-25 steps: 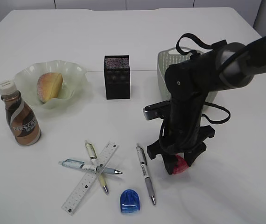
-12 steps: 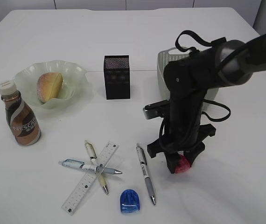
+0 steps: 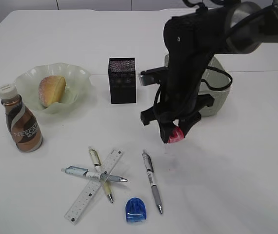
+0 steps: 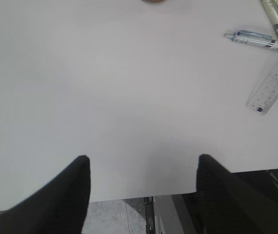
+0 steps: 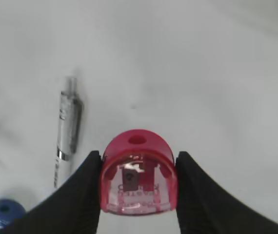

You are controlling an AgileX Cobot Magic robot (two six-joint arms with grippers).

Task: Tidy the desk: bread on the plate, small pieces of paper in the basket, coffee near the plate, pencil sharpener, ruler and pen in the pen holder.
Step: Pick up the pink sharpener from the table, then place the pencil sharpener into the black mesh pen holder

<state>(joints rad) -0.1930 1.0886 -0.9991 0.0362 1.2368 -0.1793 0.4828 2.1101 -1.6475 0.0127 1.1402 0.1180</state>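
Observation:
My right gripper (image 3: 174, 133) (image 5: 138, 168) is shut on a red pencil sharpener (image 3: 175, 135) (image 5: 138, 175) and holds it in the air, right of the black mesh pen holder (image 3: 122, 80). A blue pencil sharpener (image 3: 135, 210), a grey pen (image 3: 151, 180) (image 5: 69, 122), two more pens (image 3: 94, 173) (image 3: 100, 173) and the clear ruler (image 3: 94, 185) (image 4: 271, 85) lie at the front of the desk (image 3: 246, 165). The bread (image 3: 51, 89) rests in the pale green plate (image 3: 80, 78), with the coffee (image 3: 22, 122) beside it. The basket (image 3: 212, 105) stands mostly hidden behind the arm. My left gripper (image 4: 141, 165) hangs open over the desk's front edge.
The desk's front edge (image 4: 129, 197) shows in the left wrist view, with floor below it. A blue pen (image 4: 256, 39) and a pale pen (image 4: 274, 12) lie at that view's top right.
My right gripper closed on the red sharpener and lifted it off the desk, carrying it up and leftward toward the pen holder. The left gripper stayed put.

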